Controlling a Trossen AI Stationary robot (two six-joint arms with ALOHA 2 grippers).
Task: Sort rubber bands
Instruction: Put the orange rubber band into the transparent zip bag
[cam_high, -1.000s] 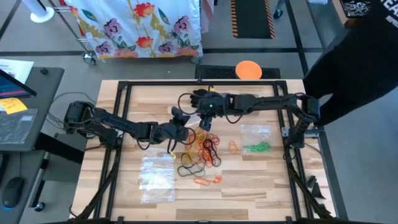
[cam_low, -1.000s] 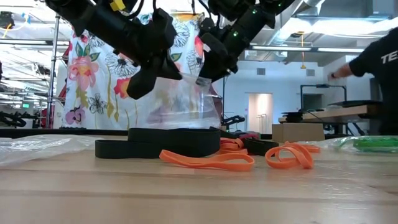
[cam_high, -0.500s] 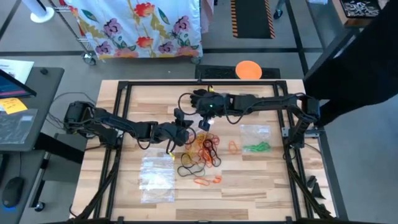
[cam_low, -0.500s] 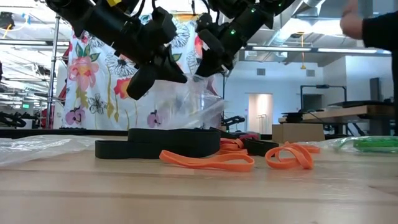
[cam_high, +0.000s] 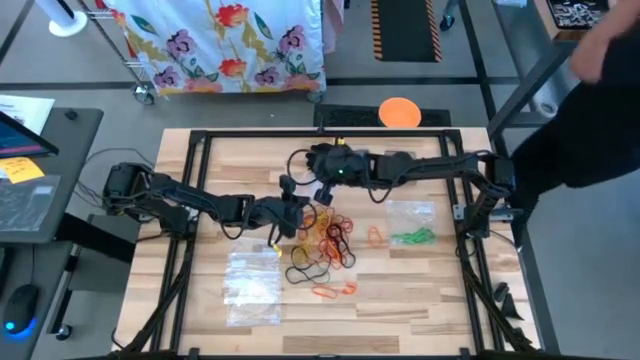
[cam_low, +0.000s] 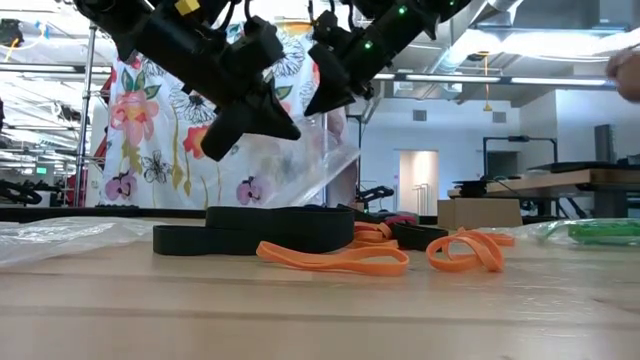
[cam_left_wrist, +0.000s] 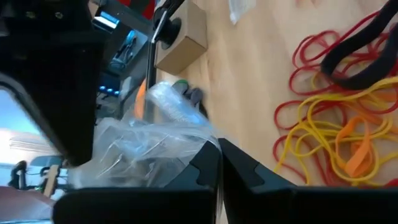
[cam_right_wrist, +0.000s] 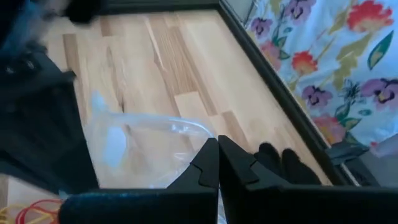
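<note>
Wooden tabletop fills the high view, and your landmark is the pile of rubber bands (cam_high: 328, 240) at its middle. The left gripper (cam_high: 297, 211) sits at the pile's left edge, the right gripper (cam_high: 322, 192) just behind the pile beside a black glove (cam_high: 325, 158). One clear bag holding green bands (cam_high: 411, 226) lies right of the pile; another empty-looking bag (cam_high: 252, 287) lies to its front left.

From the low view, both grippers hang above the pile with a clear plastic bag (cam_low: 300, 165) stretched between them; a second ago the right fingers stood apart beside it, and now they have snapped closed on its edge and lifted it slightly.

Your left wrist view shows its fingers (cam_left_wrist: 205, 167) pressed together on crumpled bag film, red and yellow bands (cam_left_wrist: 329, 124) on the wood alongside.

Your right wrist view shows fingers closed on the bag rim, though the film is faint there. With both edges pinched, you can probably spread the mouth next.
</note>
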